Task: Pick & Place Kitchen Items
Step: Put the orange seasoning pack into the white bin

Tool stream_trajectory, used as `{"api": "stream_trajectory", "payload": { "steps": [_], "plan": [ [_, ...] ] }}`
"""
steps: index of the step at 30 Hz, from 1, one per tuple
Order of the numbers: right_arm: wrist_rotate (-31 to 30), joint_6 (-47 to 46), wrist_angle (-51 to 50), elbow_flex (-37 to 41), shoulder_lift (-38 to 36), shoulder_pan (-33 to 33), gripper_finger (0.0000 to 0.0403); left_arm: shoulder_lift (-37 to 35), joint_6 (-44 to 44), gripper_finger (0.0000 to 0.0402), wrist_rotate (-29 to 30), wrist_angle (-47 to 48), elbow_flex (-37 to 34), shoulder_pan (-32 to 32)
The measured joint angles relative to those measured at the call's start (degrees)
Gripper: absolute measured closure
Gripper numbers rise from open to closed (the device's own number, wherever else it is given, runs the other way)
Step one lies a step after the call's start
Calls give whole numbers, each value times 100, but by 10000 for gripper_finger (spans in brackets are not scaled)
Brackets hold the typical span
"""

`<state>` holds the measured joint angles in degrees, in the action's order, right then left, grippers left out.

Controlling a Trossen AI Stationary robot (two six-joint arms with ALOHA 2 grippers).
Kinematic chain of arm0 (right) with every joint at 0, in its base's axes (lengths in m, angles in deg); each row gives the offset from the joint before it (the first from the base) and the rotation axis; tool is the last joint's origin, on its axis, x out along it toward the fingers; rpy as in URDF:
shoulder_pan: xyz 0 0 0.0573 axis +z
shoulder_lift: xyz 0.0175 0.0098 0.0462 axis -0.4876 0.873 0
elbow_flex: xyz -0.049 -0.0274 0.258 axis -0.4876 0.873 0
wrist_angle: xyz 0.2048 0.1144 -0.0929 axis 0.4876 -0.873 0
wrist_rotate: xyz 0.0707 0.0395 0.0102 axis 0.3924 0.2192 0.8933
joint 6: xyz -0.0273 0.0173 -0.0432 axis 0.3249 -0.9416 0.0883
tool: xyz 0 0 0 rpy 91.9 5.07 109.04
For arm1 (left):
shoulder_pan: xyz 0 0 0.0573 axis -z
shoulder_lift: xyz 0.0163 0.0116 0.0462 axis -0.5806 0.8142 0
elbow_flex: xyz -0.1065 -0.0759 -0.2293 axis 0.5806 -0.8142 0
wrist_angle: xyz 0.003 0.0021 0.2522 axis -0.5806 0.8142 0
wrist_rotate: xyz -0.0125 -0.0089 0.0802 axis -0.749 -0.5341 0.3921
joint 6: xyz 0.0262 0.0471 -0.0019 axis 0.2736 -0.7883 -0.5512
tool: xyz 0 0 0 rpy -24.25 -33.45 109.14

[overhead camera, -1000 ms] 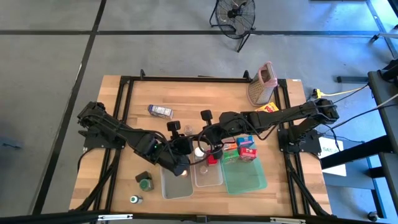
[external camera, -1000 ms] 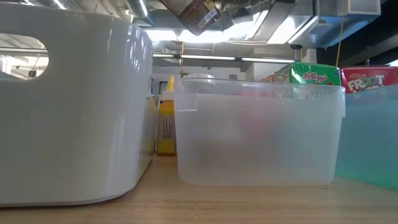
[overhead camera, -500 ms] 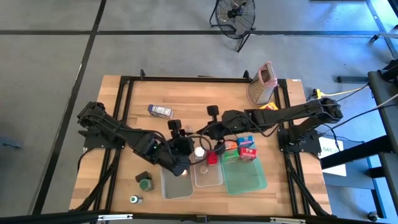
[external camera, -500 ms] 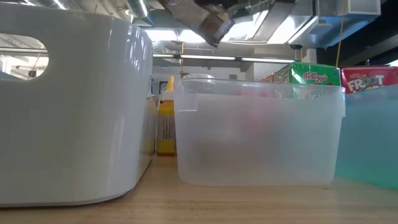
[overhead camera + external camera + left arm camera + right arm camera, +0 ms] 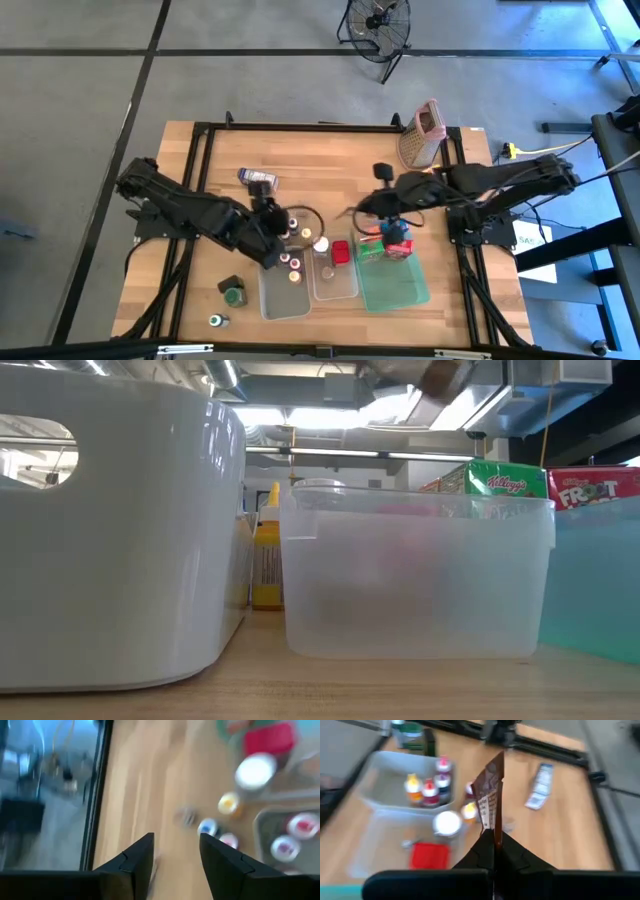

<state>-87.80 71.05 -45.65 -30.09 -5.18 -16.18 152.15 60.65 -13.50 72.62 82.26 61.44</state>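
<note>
My right gripper point(image 5: 494, 837) is shut on a thin brown packet point(image 5: 489, 790) and hangs above the table's middle point(image 5: 358, 212), beside the green tray point(image 5: 415, 293). The packet also shows blurred at the top of the low view point(image 5: 432, 374). My left gripper point(image 5: 176, 847) is open with nothing between its fingers, and it hovers over bare wood point(image 5: 270, 212) just beyond the left clear tub point(image 5: 270, 300). That tub holds small spice jars point(image 5: 429, 790). The middle tub point(image 5: 345, 290) holds a white-capped jar point(image 5: 321, 244) and a red item point(image 5: 340, 252). My right gripper pinches the brown packet's lower edge point(image 5: 493, 826) between its two fingers. The packet stands up from the fingers edge-on, lifted clear of the table and tubs.
A metal grater with a pink top point(image 5: 422, 135) stands at the far right, with a yellow packet point(image 5: 430, 172) beside it. A blue-white packet point(image 5: 258, 178) lies at the far left. Green-capped jars point(image 5: 232, 295) stand near the front left. Cartons point(image 5: 397, 240) sit in the green tray.
My right gripper has risen and gone toward the table's right edge with the brown packet, away from the tubs. My left gripper has drawn back from over the left tub toward the far edge, uncovering the jars in it.
</note>
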Motion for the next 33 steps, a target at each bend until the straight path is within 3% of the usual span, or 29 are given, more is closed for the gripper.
{"api": "stream_trajectory", "payload": {
  "steps": [3,8,16,19,25,29,33],
  "plan": [
    [75,-297,-360,-2,-305,184,400,-162,667,247,-47,910,-5,-56],
    [-53,-513,-633,2,-955,580,399,-744,564,254,-455,783,-237,-53],
    [-328,-860,-1176,6,-2238,1193,399,-1800,590,263,-496,882,-767,38],
    [-571,-949,-922,375,-2611,1338,398,-2210,605,263,-484,850,-1149,57],
    [-130,-676,1116,2069,-3341,1522,398,-3087,717,263,-531,71,-2162,57],
    [132,-475,3322,3448,-3500,1555,398,-3642,357,265,-920,-1011,-2974,57],
    [751,47,5950,4670,-3205,1555,398,-4067,-86,271,-1148,-2377,-3824,59]
  ]
}}
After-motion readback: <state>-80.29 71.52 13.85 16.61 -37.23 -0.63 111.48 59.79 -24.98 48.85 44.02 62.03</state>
